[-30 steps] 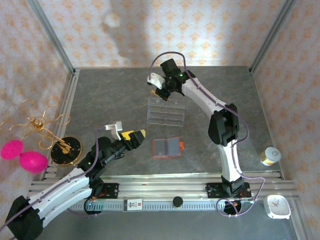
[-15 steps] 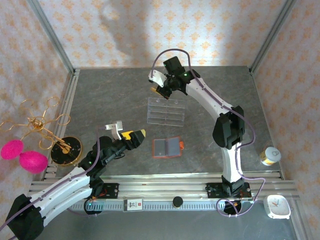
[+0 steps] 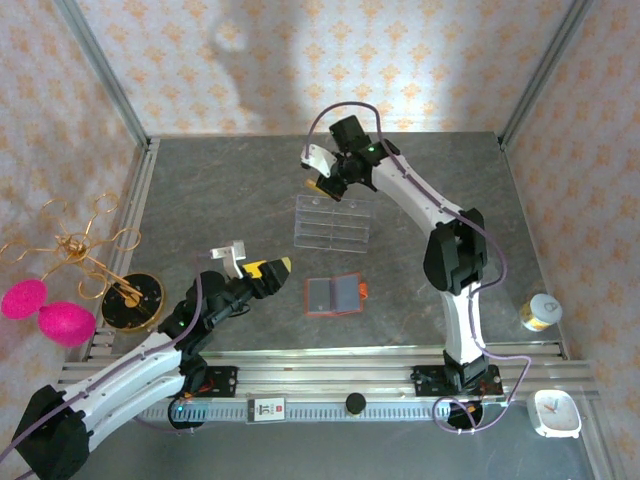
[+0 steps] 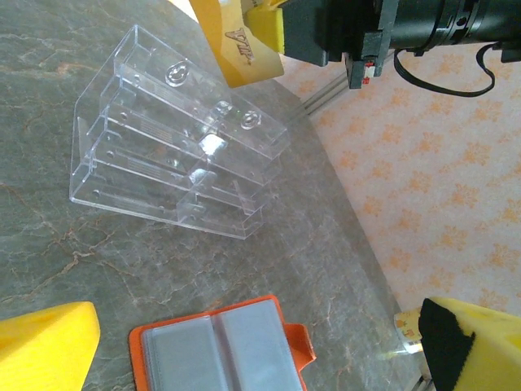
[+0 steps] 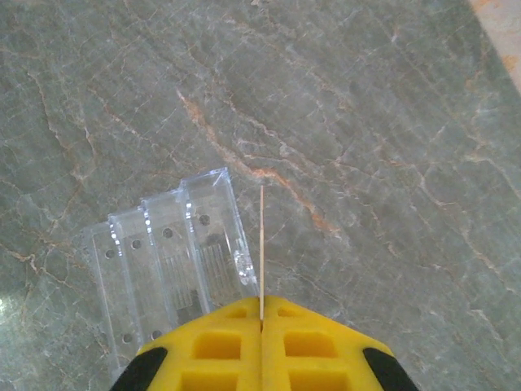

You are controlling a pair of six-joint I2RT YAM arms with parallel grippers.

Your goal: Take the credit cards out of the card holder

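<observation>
The right gripper (image 5: 261, 314) is closed on a gold card (image 5: 261, 244), edge-on at the clear rack's (image 3: 332, 222) far edge. The left gripper (image 3: 255, 262) is spread wide, empty, near-left of the rack; the card holder (image 3: 335, 295) lies open nearside on grey table (image 3: 220, 190).

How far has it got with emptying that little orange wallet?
About partway, it seems. The orange card holder lies open, and the right tool is shut on a gold card, held up by the clear acrylic rack. The left tool is open beside the holder, holding nothing. What is left: setting that card down. Whether another card sits in the holder's grey pockets, I cannot tell.
</observation>
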